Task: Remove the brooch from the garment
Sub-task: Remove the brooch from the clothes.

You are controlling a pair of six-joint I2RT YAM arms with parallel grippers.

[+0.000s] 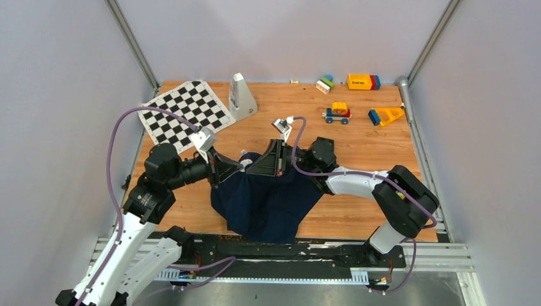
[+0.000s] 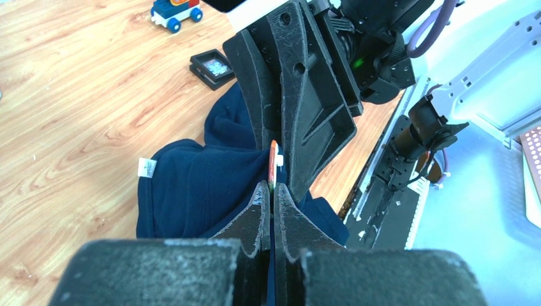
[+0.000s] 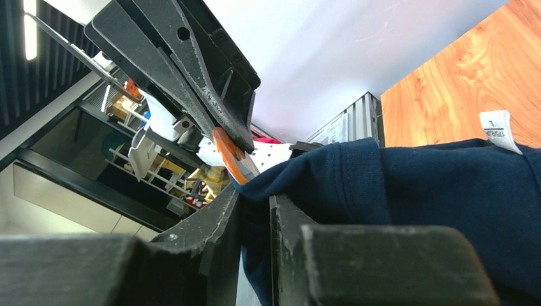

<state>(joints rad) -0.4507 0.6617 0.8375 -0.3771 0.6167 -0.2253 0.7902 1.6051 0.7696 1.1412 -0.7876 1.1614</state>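
Note:
The dark navy garment (image 1: 268,204) hangs from my right gripper over the wooden table, its white tag (image 2: 147,167) on the left fold. The brooch (image 2: 274,159), a small orange, red and white disc seen edge-on, is held up at the edge of the cloth. My left gripper (image 2: 273,190) is shut, its tips pinching the brooch's edge. In the right wrist view the brooch (image 3: 231,158) sticks out from the left gripper's fingers (image 3: 191,83). My right gripper (image 3: 255,197) holds navy cloth just below it. In the top view the left gripper (image 1: 237,167) and right gripper (image 1: 256,167) meet over the garment's top edge.
A chequered mat (image 1: 185,111) and a white upright object (image 1: 241,95) lie at the back left. Toy blocks (image 1: 362,81), a toy car (image 1: 337,113) and an orange-blue piece (image 1: 385,115) sit at the back right. A small black case (image 2: 214,67) rests beside the garment.

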